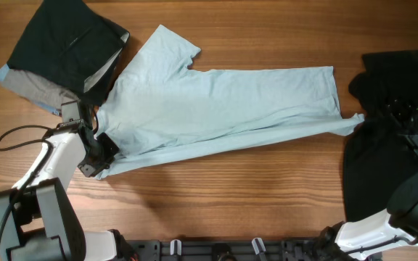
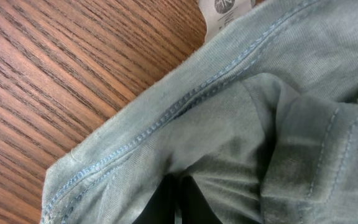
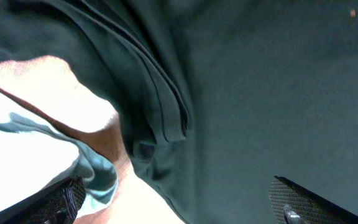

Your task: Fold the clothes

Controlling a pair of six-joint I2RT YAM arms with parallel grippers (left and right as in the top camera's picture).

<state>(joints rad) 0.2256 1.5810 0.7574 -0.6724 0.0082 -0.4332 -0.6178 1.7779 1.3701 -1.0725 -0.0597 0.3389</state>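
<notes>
Pale-blue T-shirt (image 1: 216, 105) lies lengthwise across the bench (image 1: 267, 196), its left-end edge pinched in the closed left end effector (image 1: 100, 154). Right end effector (image 3: 179, 208) gapes wide over a black garment (image 1: 372, 174).

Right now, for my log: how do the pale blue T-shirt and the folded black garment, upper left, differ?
The pale blue T-shirt lies outspread; the folded black garment sits compact. The left gripper holds the T-shirt; no gripper touches the black garment. Both are fabric.
</notes>
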